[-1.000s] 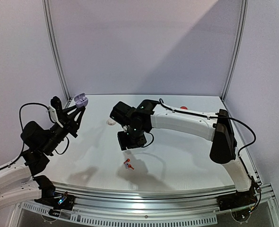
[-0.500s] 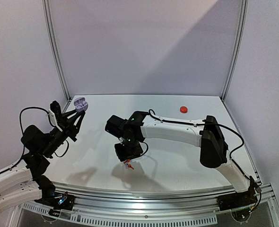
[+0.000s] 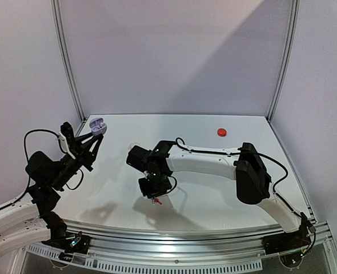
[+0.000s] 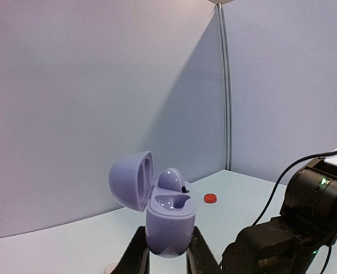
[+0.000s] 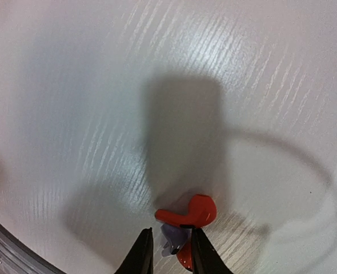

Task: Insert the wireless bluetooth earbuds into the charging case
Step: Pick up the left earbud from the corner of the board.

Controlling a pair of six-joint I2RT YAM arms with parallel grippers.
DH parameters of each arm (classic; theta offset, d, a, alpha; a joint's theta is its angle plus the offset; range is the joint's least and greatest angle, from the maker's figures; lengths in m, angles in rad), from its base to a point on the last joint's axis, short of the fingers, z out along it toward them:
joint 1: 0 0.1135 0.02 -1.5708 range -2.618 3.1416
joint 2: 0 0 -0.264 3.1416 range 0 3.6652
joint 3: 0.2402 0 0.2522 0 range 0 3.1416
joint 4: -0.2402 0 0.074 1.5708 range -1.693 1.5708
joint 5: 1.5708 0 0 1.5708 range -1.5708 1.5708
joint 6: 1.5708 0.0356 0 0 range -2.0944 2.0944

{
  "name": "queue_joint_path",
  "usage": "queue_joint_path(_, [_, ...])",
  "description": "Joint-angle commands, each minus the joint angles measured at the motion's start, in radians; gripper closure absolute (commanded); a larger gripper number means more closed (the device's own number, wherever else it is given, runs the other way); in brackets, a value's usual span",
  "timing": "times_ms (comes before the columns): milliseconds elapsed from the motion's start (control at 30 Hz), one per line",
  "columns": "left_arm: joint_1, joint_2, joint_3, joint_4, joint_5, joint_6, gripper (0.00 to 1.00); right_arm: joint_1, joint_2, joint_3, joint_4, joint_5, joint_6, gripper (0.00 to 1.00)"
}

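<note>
Earbuds (image 3: 156, 200) lay on the bench (image 3: 214, 188) near its front edge. My left tool (image 4: 167, 252) clamped the open lavender case (image 4: 168, 220) aloft, well apart. My right tool (image 5: 169, 252), nearer, pointed down astride the lavender bud (image 5: 169, 238), jaws narrowed; whether gripping, I couldn't tell. A red bud (image 5: 190, 211) lay just beside.

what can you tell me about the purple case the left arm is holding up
The charging case is a rounded, glossy pale lavender shell, plastic by the look. Its hinged lid stands open, swung to the left in the left wrist view. One lavender earbud sits in the base; the well beside it looks empty. The case is upright, held in the air, its lower body clamped between the fingers of the left tool.
</note>
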Motion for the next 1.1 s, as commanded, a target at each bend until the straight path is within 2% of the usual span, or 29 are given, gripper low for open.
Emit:
queue_joint_path(0, [0.015,0.001,-0.010,0.014,0.005,-0.007,1.00,0.009,0.034,-0.001,0.007,0.009,-0.005,0.78])
queue_joint_path(167, [0.017,0.002,-0.010,0.014,0.007,-0.008,1.00,0.010,0.041,-0.001,0.014,0.017,-0.009,0.79])
queue_joint_path(700, [0.026,0.001,-0.009,0.014,0.004,0.000,1.00,0.009,0.013,0.006,0.040,0.004,-0.039,1.00])
queue_joint_path(933, [0.026,0.002,-0.001,0.013,0.014,-0.006,1.00,0.009,-0.135,-0.017,0.130,0.023,-0.171,1.00])
queue_joint_path(1067, [0.028,0.002,0.018,-0.008,0.058,-0.017,1.00,0.009,-0.281,-0.051,0.202,0.029,-0.313,1.00])
